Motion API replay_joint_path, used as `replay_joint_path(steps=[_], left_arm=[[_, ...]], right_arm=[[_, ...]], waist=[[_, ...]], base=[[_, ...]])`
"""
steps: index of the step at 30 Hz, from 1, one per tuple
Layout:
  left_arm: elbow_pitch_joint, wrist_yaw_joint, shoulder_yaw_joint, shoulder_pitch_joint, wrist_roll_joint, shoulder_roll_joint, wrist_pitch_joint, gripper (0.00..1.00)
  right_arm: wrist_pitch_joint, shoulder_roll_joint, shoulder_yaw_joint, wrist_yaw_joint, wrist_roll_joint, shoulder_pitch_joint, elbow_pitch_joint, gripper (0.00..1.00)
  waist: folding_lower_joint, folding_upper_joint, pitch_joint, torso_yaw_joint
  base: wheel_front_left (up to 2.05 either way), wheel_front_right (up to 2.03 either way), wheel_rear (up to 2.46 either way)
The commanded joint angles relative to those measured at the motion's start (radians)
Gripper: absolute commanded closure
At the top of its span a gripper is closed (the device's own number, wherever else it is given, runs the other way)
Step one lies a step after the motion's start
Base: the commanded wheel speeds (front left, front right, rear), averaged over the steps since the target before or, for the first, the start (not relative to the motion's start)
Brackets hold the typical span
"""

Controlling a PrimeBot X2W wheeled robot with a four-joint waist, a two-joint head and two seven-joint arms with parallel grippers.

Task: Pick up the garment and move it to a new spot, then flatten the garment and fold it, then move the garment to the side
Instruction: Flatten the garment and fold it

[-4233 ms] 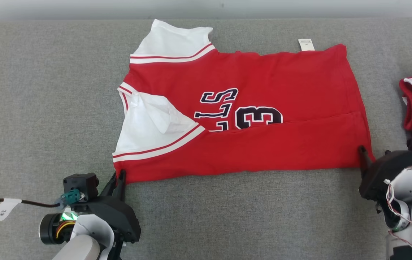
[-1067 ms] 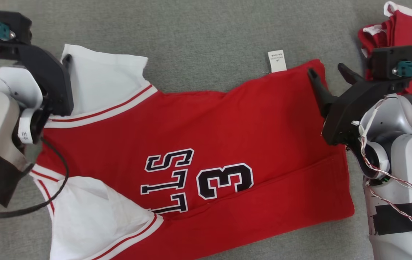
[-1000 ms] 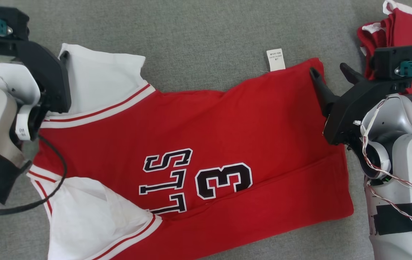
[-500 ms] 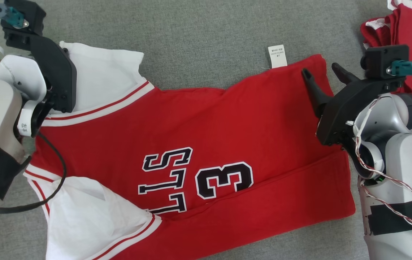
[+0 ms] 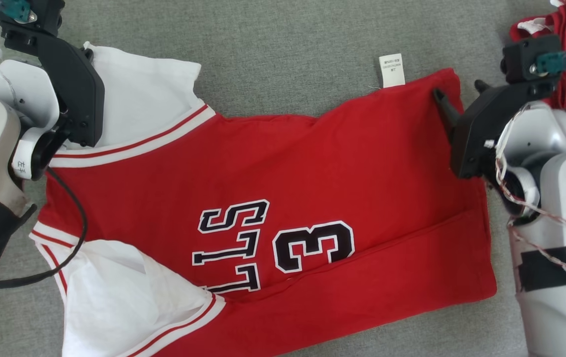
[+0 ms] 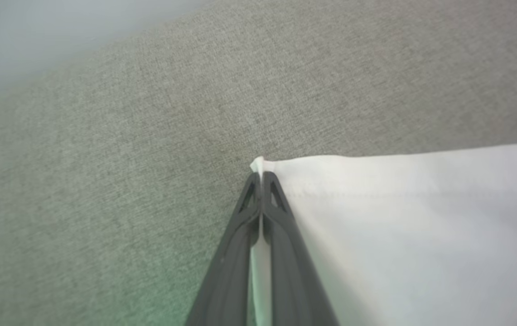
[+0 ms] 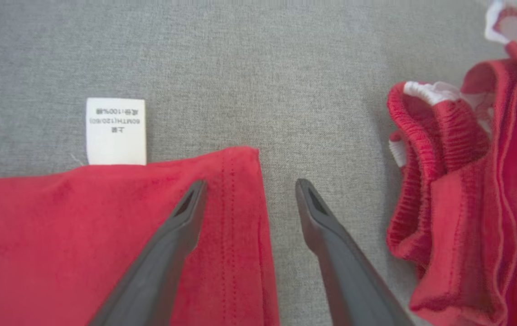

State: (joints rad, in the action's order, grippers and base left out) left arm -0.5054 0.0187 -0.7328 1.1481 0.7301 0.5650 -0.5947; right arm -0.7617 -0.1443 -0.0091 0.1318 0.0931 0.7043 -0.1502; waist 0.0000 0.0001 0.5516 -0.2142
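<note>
The garment (image 5: 283, 163) lies spread across the grey cloth-covered worktop (image 5: 283, 29), a red jersey with white sleeves, red-and-white striped trim, and black letters and a "3" edged in white. Nearest me, its long edge is folded back over itself in a red band (image 5: 362, 287), and the near sleeve (image 5: 129, 297) is rumpled at the left. The neck end lies to the robot's left and the hem to its right.

Farther back, the far sleeve (image 5: 149, 99) lies flat. The left hand (image 6: 262, 174) is closed on its outer corner. From the head the hand's black body covers that corner; the left wrist view has a sliver of white cloth nipped between the two fingers.

At the far right corner of the hem, the right hand (image 7: 251, 182) stands wide open, holding nothing. In the right wrist view one finger is over the red cloth and the other over bare grey.

A white care label (image 5: 392, 70) pokes out past the far edge. Beyond that the worktop is bare grey. To the right, near the hem, sits a heap of other red clothes (image 7: 466, 203), and the right wrist view picks out a ribbed band on it.
</note>
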Motion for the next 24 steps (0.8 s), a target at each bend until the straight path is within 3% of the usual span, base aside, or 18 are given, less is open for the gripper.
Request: replay_joint_path(steps=[1,11,14,15,18,22,24], left_arm=[[-0.01,0.001,-0.008,-0.02,0.006,0.004,-0.018,1.0],[0.021,0.014,-0.004,-0.012,0.02,0.01,-0.028,1.0],[0.024,0.016,-0.005,-0.014,0.023,0.012,-0.032,1.0],[0.025,0.017,-0.004,-0.015,0.024,0.012,-0.033,1.0],[0.027,0.02,-0.005,-0.017,0.027,0.014,-0.036,1.0],[0.03,0.025,-0.005,-0.019,0.032,0.016,-0.039,1.0],[0.031,0.025,-0.005,-0.02,0.033,0.017,-0.037,1.0]], right_arm=[[-0.01,-0.013,0.005,-0.002,-0.013,0.022,-0.002,0.0],[-0.07,-0.065,0.057,-0.002,0.006,0.085,-0.023,0.0],[-0.083,-0.071,0.072,-0.002,0.02,0.099,-0.041,0.19],[-0.093,-0.072,0.076,-0.002,0.023,0.103,-0.048,0.5],[-0.111,-0.077,0.087,-0.002,0.035,0.118,-0.06,0.53],[-0.137,-0.081,0.1,-0.002,0.04,0.121,-0.074,0.65],[-0.143,-0.082,0.101,-0.002,0.043,0.124,-0.075,0.65]], waist=[[0.0,-0.0001,0.001,0.004],[0.0,-0.0001,0.01,0.009],[0.0,-0.0001,0.012,0.01],[0.0,-0.0001,0.013,0.01],[0.0,-0.0001,0.013,0.012],[0.0,-0.0001,0.012,0.015],[0.0,-0.0001,0.012,0.015]], base=[[0.0,0.0,0.0],[0.0,0.0,0.0],[0.0,0.0,0.0],[0.0,0.0,0.0],[0.0,0.0,0.0],[0.0,0.0,0.0],[0.0,0.0,0.0]])
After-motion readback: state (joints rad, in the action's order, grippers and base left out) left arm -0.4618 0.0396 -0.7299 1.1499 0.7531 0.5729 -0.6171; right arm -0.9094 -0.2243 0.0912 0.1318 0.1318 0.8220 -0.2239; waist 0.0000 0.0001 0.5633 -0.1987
